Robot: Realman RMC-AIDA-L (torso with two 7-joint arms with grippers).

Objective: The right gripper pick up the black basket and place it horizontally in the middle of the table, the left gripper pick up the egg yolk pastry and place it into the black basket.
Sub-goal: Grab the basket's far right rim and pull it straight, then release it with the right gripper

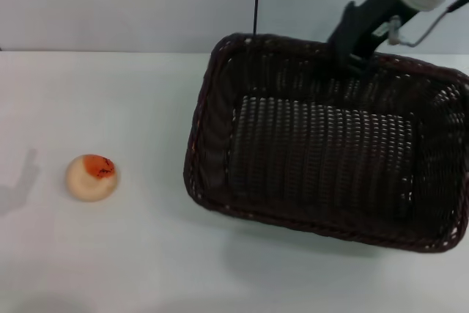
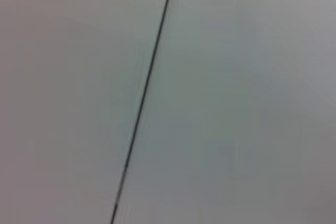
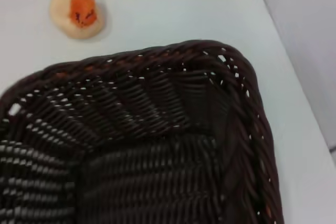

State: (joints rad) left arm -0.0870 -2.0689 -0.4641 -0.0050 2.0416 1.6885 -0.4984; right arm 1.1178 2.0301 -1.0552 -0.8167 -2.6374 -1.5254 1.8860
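Basket step in hand, judging by the layout: right gripper (image 1: 357, 56) reaching down from the upper right and meeting the far rim of the black basket (image 1: 322, 152), black fingers apparently clamped on the braided edge, though the grip point itself sitting half hidden behind the weave. Basket lying right of centre on the white bench (image 1: 132, 254), long side running roughly across but skewed, near right corner swung toward the robot; whether fully resting on the bench or slightly lifted, not possible to tell. Right wrist view looking straight down into one basket corner (image 3: 157, 129), own fingers not showing there. Egg yolk pastry (image 1: 91, 177) sitting alone at the left, well apart from the basket, orange patch facing up; also showing beyond the rim in the right wrist view (image 3: 77, 11). Left gripper not appearing anywhere; left wrist view showing only a pale wall with one dark seam line (image 2: 144, 93). Next move likely calling for squaring the basket toward the middle, setting it flat, letting go, then bringing the left arm over the pastry.
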